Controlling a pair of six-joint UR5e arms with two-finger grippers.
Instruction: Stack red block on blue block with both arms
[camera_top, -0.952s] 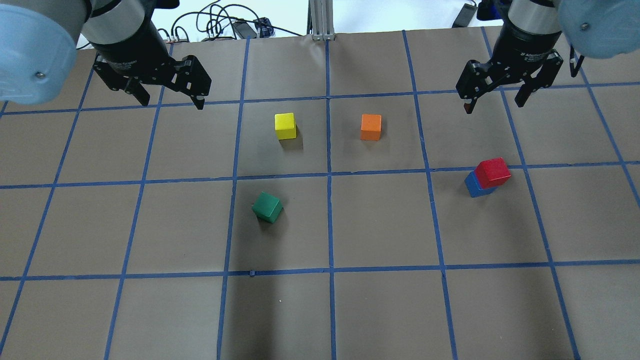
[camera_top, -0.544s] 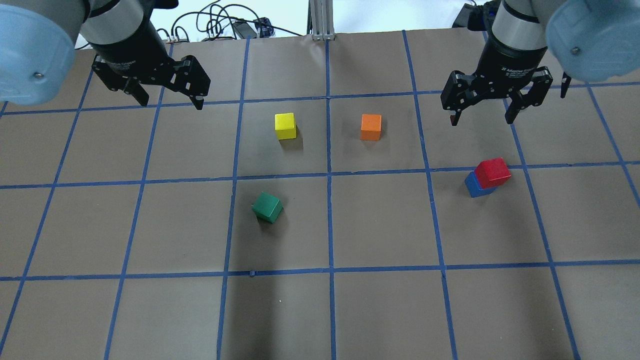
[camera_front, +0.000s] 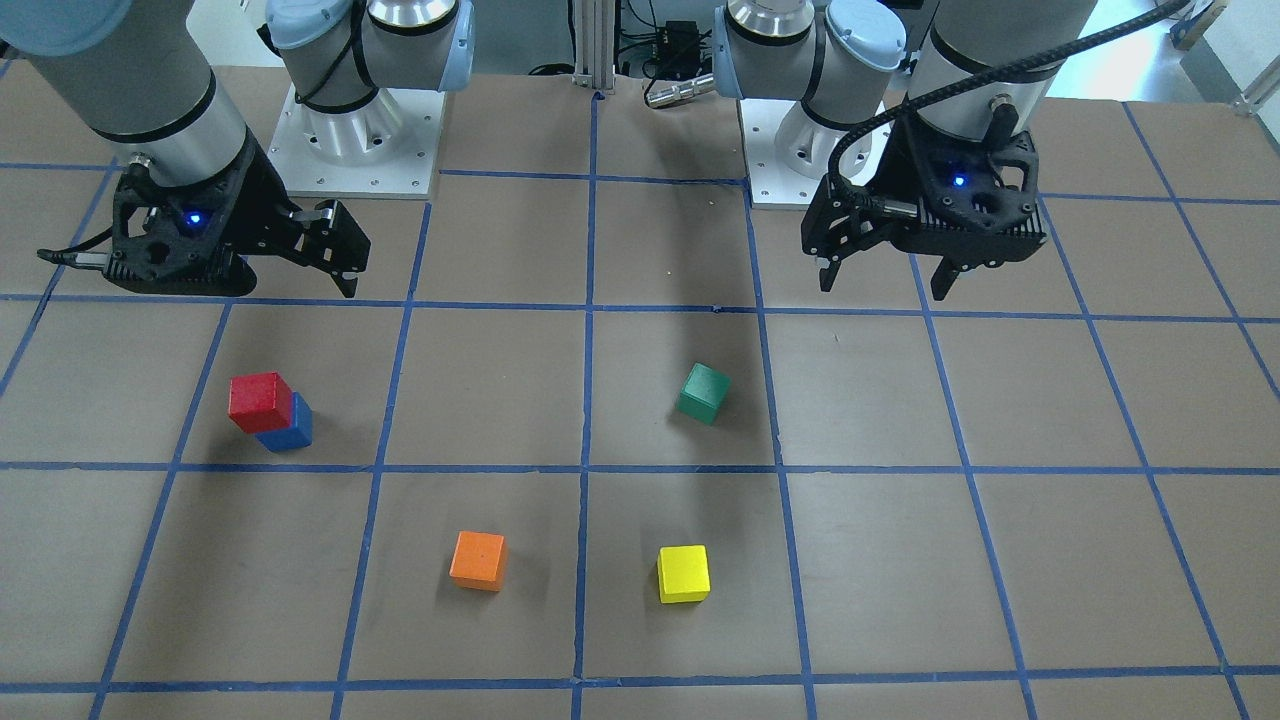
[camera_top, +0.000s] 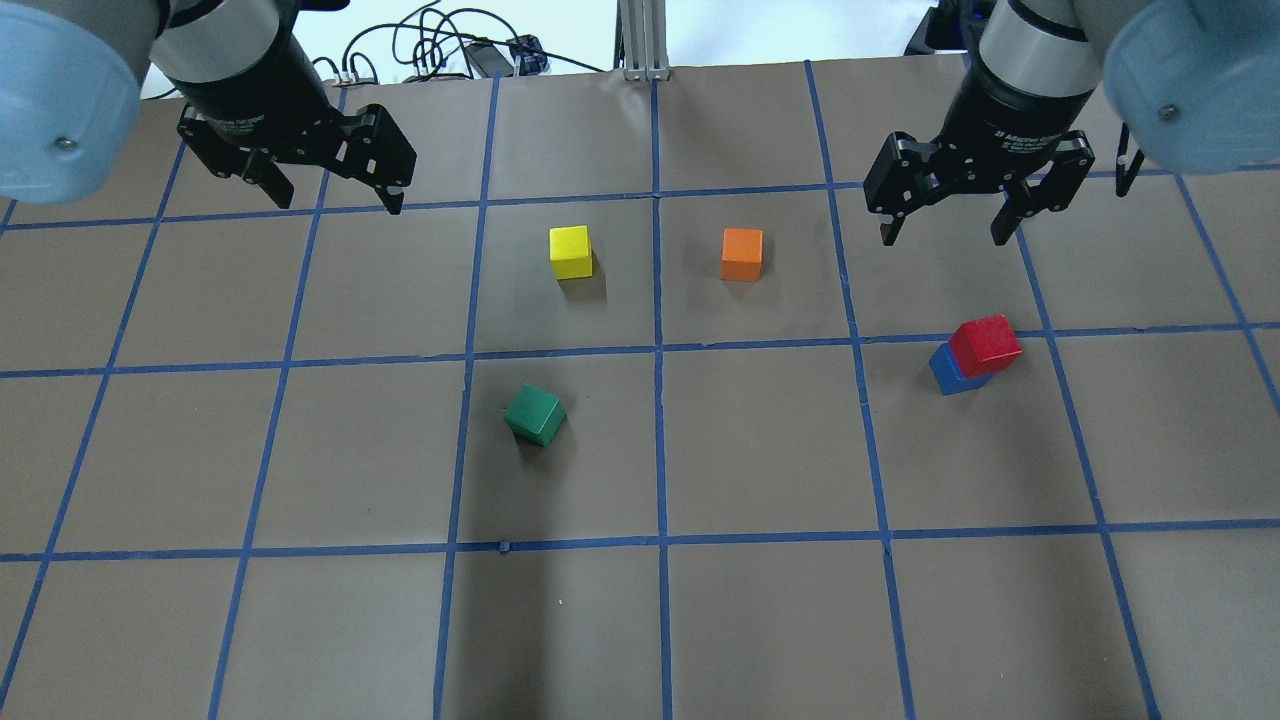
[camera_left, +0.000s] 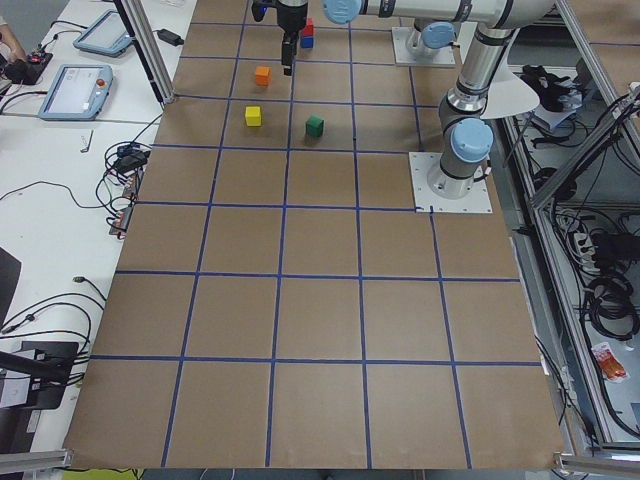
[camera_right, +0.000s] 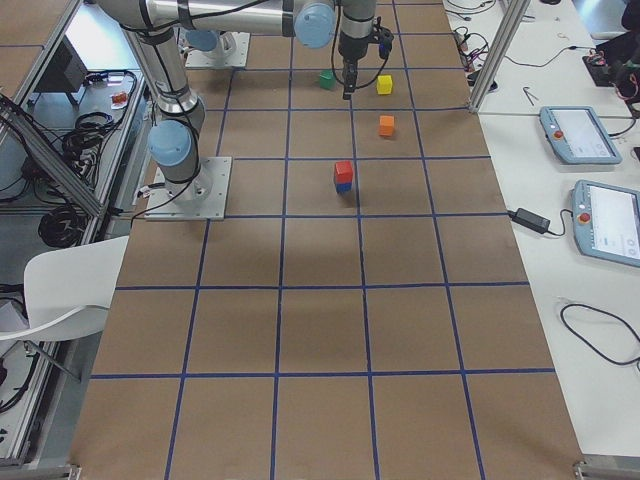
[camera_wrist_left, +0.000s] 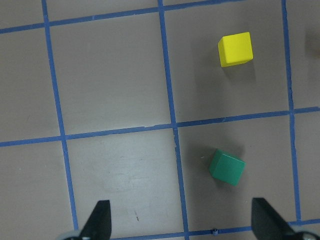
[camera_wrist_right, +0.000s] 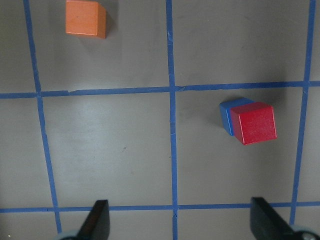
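**Red on blue, both grippers empty and clear**

Overhead: the red block (camera_top: 986, 345) sits on the blue block (camera_top: 945, 372) on the right side of the table (camera_top: 760, 450), with a strip of blue showing at its left. The stack has not shifted over the last 1 second. The right gripper (camera_top: 942, 238) hangs beyond it with fingers spread and nothing between them. In that second it has slid toward the table's middle and turned a little. The left gripper (camera_top: 340, 205), also spread and empty, has barely drifted. The green block (camera_top: 535, 414), yellow block (camera_top: 570, 250) and orange block (camera_top: 741, 254) lie where they were.

Front-facing: the stack is at the view's left, red above blue and apart from the right gripper. On the view's right, the left gripper's 2 fingers stand apart over bare table.

Left end: too far away to judge the fingers.

Right end: red sits squarely over blue, and the pair stands upright.

Left wrist: 2 fingertips wide apart at the bottom edge, with the green and yellow blocks ahead.

Right wrist: fingertips wide apart. Red covers most of blue, and the orange block is well away.

Judgement: the stack has held while the right arm moved off it, so the placing looks done. All that seems left is for the arms to finish backing off without brushing it.
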